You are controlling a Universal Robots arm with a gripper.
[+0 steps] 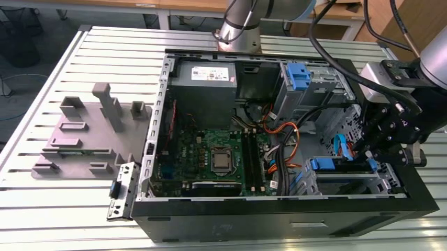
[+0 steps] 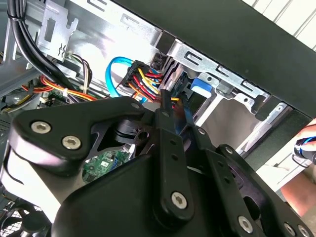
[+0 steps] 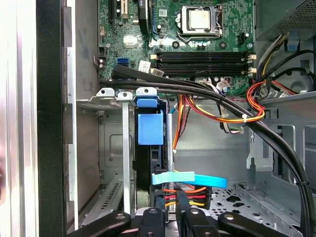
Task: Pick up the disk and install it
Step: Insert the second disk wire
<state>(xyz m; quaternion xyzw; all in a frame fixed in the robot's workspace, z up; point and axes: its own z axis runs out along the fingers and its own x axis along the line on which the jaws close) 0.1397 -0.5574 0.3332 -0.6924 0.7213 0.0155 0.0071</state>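
Open PC case (image 1: pixel 279 219), mobo (image 1: pixel 209 157), PSU (image 1: pixel 206 78), grey fixture (image 1: pixel 84 136), slatted table (image 1: pixel 42 209).

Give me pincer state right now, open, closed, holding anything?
Pincer: partly open. It sits at the disk in the drive bay, by the cable connectors.

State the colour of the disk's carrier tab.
Blue, clearest in the first wrist view, on the disk seated in its bay.

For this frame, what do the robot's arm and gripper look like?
The arm is a silver-grey metal tube with a light grey joint housing. Thick black cables run along it to the wrist. The gripper is matte black, built of flat linkage plates joined by silver hex-socket screws, narrowing to slim black fingers.
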